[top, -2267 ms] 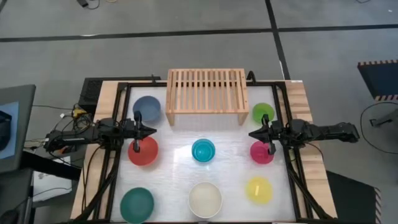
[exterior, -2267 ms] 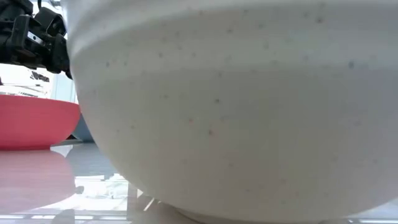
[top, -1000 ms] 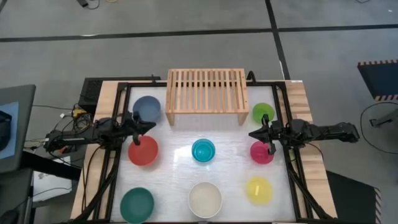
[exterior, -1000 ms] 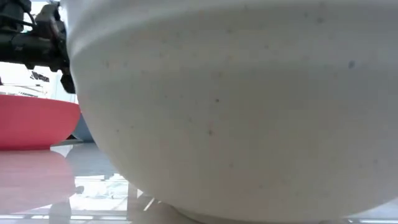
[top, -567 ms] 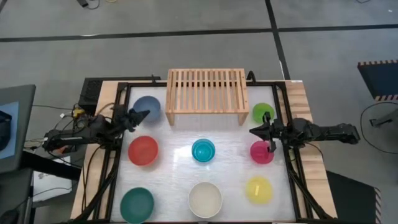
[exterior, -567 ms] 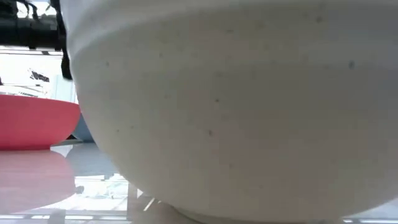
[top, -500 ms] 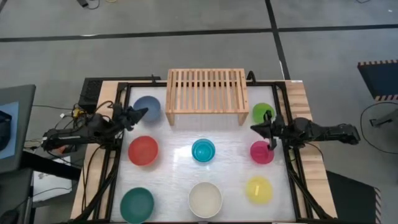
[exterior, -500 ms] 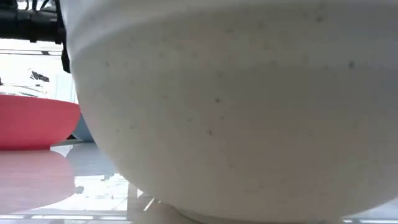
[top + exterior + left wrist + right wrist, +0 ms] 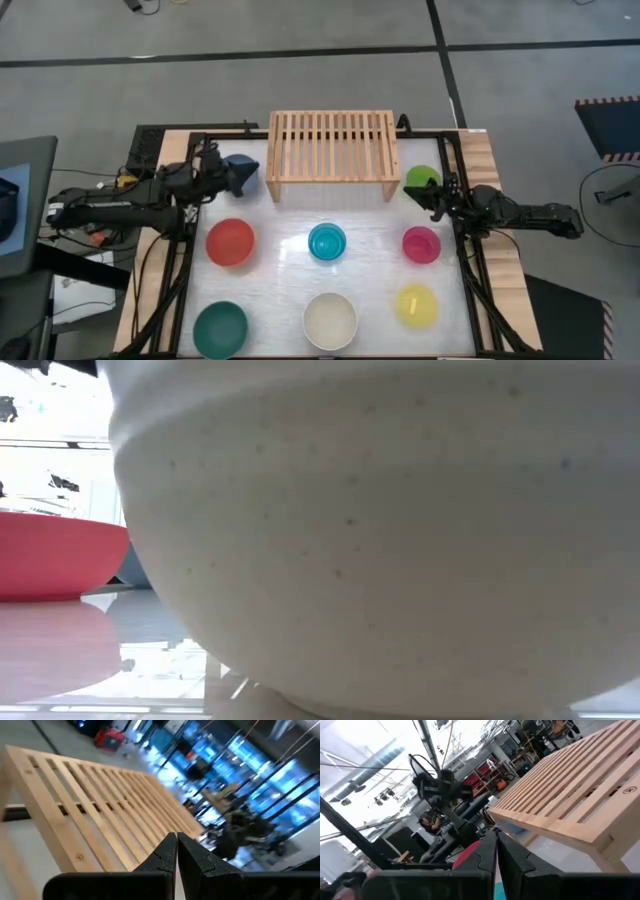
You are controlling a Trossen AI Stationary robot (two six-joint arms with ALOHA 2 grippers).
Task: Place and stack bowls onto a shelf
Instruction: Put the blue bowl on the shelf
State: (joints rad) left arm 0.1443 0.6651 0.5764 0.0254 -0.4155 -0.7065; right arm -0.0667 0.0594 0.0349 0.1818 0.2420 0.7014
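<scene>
Nearest the front edge of the worktop (image 9: pixel 280 300): cream-white bowl (image 9: pixel 330 320), flanked by dark green bowl (image 9: pixel 220 329) and yellow bowl (image 9: pixel 416 305). In the low view, almost filled by the cream-white bowl's wall, with the red bowl (image 9: pixel 55 555), an edge of the slate-blue bowl and some of the room visible past it at the left; the rest behind is blocked.

Middle row: red bowl, cyan bowl (image 9: pixel 327 241), magenta bowl (image 9: pixel 421 243), all well apart and all nearer than both end effectors.

Left end effector (image 9: pixel 236 172) poised over the slate-blue bowl (image 9: pixel 246 166), covering part of it, with the rest still showing; impossible to tell from above whether touching. Fingers pressed together in the left wrist view, nothing between them. Shelf (image 9: pixel 331 147) just beside it, toward the worktop's middle; bowl itself hidden in the wrist view.

Right end effector (image 9: pixel 427 193) at the near edge of the lime bowl (image 9: pixel 422 179), partly overlapping it; contact unclear. Fingers likewise clenched on nothing in the right wrist view, with the shelf off to one side and the other arm farther beyond.

Shelf at the far edge, between both end effectors, holding no bowls.
</scene>
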